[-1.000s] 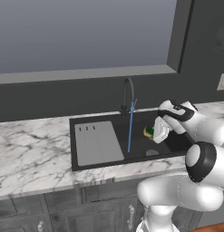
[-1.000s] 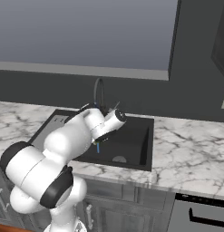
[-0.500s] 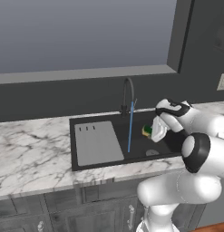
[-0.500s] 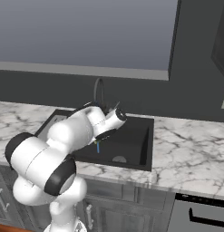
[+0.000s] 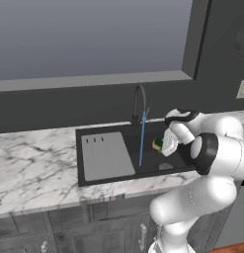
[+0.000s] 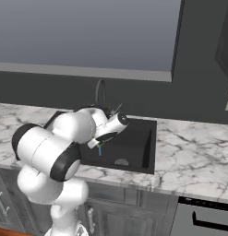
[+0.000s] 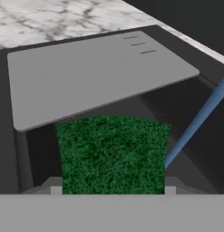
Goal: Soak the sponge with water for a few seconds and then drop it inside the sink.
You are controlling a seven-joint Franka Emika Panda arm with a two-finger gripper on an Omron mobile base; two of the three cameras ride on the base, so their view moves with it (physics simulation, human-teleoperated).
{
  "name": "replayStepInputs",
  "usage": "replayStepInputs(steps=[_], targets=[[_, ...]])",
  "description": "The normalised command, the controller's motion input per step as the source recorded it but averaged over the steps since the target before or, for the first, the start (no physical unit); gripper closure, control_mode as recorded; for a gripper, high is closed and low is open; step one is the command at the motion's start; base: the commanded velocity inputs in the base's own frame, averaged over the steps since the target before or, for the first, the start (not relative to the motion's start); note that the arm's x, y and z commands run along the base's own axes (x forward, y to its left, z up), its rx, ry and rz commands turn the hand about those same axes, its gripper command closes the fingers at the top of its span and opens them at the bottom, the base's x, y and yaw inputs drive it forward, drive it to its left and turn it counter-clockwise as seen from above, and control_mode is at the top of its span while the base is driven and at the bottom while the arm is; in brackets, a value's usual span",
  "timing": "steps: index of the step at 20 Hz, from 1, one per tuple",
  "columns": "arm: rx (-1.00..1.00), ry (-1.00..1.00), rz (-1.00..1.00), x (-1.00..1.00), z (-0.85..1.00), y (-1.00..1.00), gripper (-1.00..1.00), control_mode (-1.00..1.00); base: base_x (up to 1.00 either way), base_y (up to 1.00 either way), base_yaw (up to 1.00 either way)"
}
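A yellow sponge (image 5: 157, 144) with a dark green speckled top, a bright blue water (image 5: 142, 138) stream, a black sink (image 5: 108, 132) with a light grey drainboard (image 5: 106, 155), white grey-veined marble counter (image 5: 29, 163).

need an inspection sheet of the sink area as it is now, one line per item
surface: white marble counter, black sink set into it, grey drainboard on the sink's left side
job's things: sponge, green face toward the hand camera, held above the basin just right of the water; the two are close, contact cannot be told; stream falls from the faucet
clutter: nothing seen
grippers: gripper over the basin, jaws shut on the sponge
cables: nothing seen
surroundings: dark wall, large window above, cabinets below the counter
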Motion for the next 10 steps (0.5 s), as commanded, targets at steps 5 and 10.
replayStepInputs(steps=[5, 10], targets=[[0.0, -0.01, 0.0, 0.28, -0.12, 0.0, 1.0, -1.0, 0.0, 0.0, 0.0], [0.05, 0.0, 0.0, 0.12, -0.01, 0.0, 1.0, -1.0, 0.0, 0.0, 0.0]])
